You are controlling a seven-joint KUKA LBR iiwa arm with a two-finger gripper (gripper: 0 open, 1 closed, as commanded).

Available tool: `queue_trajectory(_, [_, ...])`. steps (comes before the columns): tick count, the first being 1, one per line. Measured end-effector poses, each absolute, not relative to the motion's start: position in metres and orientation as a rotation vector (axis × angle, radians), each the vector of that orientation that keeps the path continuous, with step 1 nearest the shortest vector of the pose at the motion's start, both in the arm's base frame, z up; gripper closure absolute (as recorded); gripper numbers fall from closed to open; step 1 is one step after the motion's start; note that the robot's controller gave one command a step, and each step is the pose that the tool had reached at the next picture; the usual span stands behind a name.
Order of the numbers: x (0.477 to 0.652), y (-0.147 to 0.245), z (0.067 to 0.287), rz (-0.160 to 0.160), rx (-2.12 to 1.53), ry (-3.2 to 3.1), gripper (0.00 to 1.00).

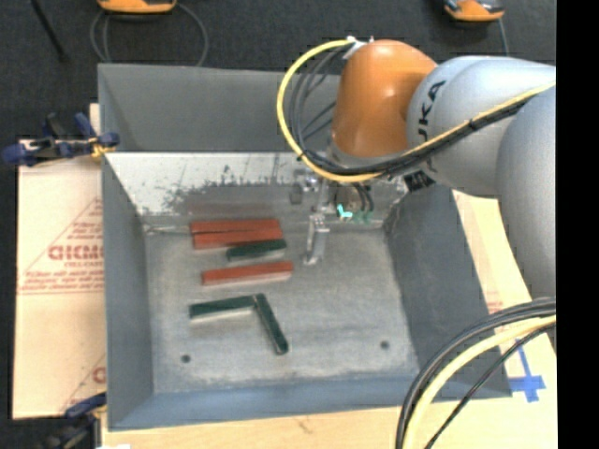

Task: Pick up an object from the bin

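Observation:
My gripper (314, 251) hangs low in the middle of the bin, just right of a group of bars. Nearest to it is a thin red-brown bar (247, 272), whose right end lies slightly left of and below the gripper tip. A short dark green stick (255, 249) lies just left of the gripper, against a wider red-brown block (236, 231). I see nothing held by the gripper.
Two more green sticks form an L toward the bin's front: a lighter one (223, 311) and a darker slanted one (272, 324). The arm with its orange cover and yellow cables reaches in from the upper right.

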State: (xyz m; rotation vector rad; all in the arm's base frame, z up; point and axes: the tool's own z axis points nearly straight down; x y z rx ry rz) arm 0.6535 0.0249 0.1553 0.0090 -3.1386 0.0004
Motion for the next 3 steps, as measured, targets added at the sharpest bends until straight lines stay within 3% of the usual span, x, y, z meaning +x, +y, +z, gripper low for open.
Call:
queue_trajectory(1, [0.644,0.065,0.071,0.001,0.367,-3.128,0.0])
queue_trajectory(2, [0.647,0.066,0.077,-0.002,0.364,-3.138,1.0])
queue_trajectory(3, [0.639,0.078,0.222,0.004,0.802,-3.05,1.0])
